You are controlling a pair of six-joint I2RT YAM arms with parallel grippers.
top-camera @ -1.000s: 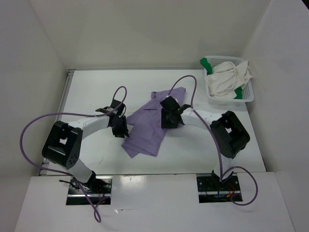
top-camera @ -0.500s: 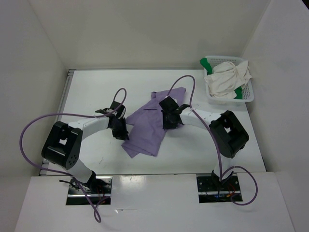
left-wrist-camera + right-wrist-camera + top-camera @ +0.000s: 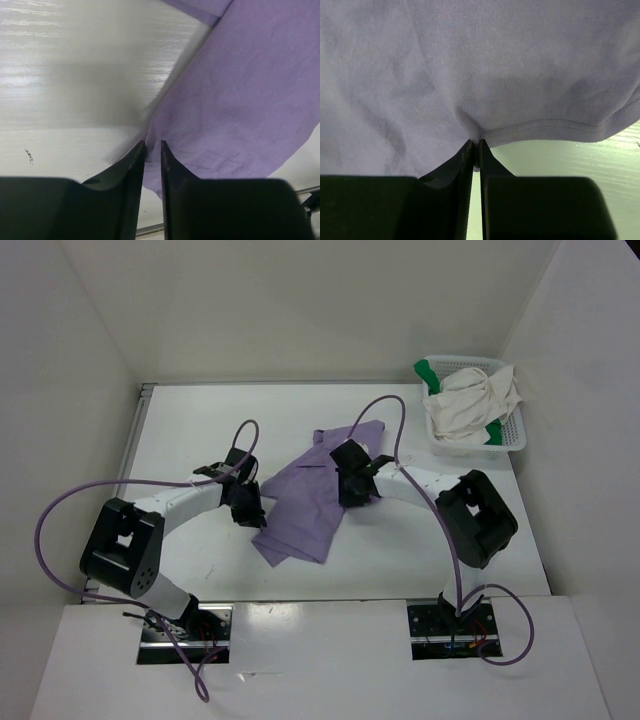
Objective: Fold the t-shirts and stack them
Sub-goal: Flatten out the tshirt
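The lavender t-shirt (image 3: 305, 502) is laid crumpled on the white counter (image 3: 200, 430), with one pincer at each side of it. The left pincer (image 3: 153, 145) is pressed nearly together, and the edge of the shirt is pinched at its tips. In the left wrist view the cloth is seen to the right of this pincer and bare counter to its left. The right pincer (image 3: 476, 143) is pressed tight together on the stitched hem, and the cloth is bunched into small folds at its tips. Most of the shirt is seen ahead of this pincer, and a strip of counter is seen to its right, below the hem. Well away from the right pincer, off to its far right, a white mesh basket (image 3: 510, 443) is set at the back corner of the counter. The cream t-shirt (image 3: 470, 405) is piled in it. The green t-shirt (image 3: 427, 370) is tucked under the cream one, and only bits of it are seen at the basket's edges.
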